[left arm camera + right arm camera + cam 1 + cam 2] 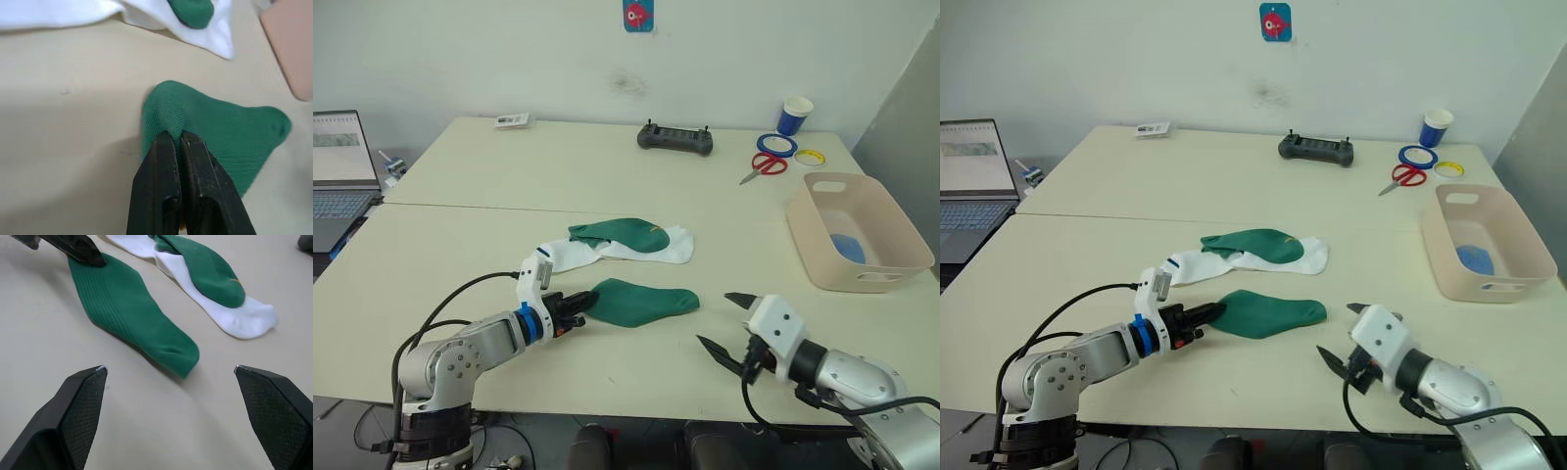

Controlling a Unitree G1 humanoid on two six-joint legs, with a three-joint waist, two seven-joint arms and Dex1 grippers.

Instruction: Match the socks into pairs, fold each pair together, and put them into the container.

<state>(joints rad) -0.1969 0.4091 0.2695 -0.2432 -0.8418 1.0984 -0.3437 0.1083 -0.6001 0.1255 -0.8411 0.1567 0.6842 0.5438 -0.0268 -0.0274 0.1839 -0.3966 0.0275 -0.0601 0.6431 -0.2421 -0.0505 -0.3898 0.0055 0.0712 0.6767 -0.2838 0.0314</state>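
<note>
The left gripper point(579, 306) pinches the cuff edge of the near dark green fabric sock point(644, 298), fingers clamped tight on a fold. To pair it well, I judge it should lift low and drag toward the second green sock point(625, 235) lying over the white socks point(607, 251). The right gripper point(725, 321) hangs wide open, empty, near the sock's toe. The beige-pink plastic bin point(899, 234) sits well to the right.

White wall point(509, 49) w/ sticker point(638, 15) behind two beige tables point(597, 157); laptop point(340, 166) beside.
</note>
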